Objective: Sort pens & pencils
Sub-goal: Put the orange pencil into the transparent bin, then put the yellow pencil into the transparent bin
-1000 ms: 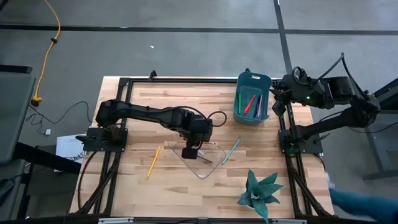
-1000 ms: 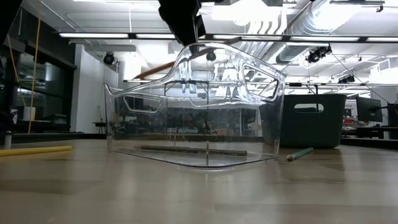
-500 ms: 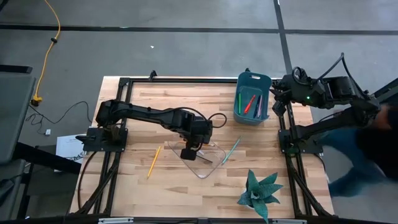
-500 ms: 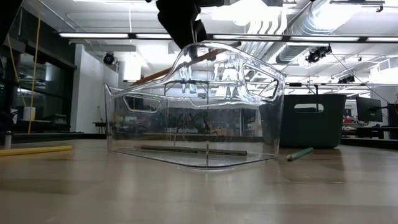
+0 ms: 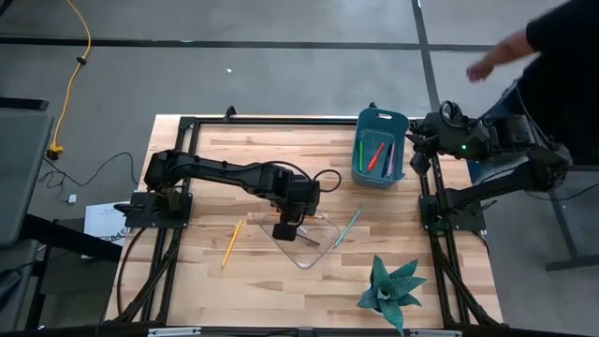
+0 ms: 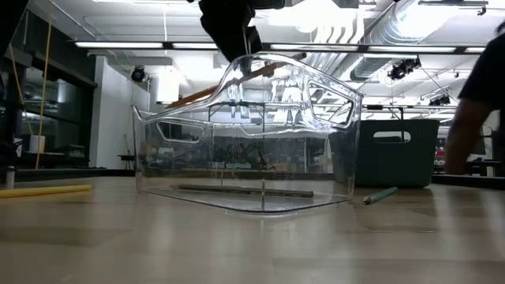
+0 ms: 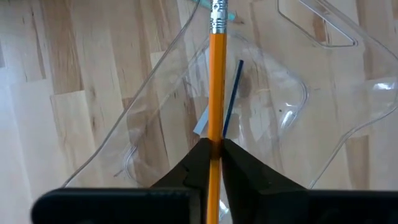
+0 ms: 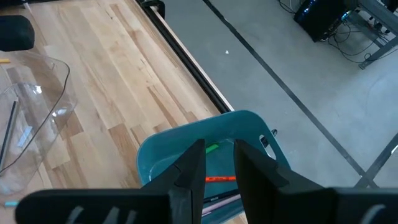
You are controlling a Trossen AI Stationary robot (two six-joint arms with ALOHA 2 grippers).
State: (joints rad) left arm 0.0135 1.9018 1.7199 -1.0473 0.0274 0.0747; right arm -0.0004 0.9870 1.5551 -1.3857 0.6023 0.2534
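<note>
My left gripper (image 5: 285, 227) hangs over the clear plastic bin (image 5: 301, 241), shut on an orange pencil (image 7: 216, 81); the low view shows this pencil (image 6: 207, 88) slanting at the bin's top. A thin dark stick (image 6: 245, 190) lies on the bin's floor. One yellow pencil (image 5: 231, 241) lies on the table left of the bin, and a teal pencil (image 5: 348, 227) lies to its right. Red and green pens (image 5: 376, 154) lie in the teal bin (image 5: 363, 140). My right gripper (image 8: 219, 163) stands open above that bin, holding nothing. My left gripper pinches the orange pencil's shaft (image 7: 215, 140) between its two fingers, some way back from the eraser end (image 7: 216, 14). The fingers point steeply down. The pencil runs out past the fingertips, tilted a little from level, and touches neither the table nor the bin's floor.
A potted plant (image 5: 391, 290) stands at the table's near right. A person (image 5: 562, 56) reaches an arm out beyond the table's far right corner, behind my right arm. Bare wood lies along the table's near and far left.
Both arms have kept still. A person beyond the table's right edge has walked from the near end to the far end and has stretched an arm out there.
</note>
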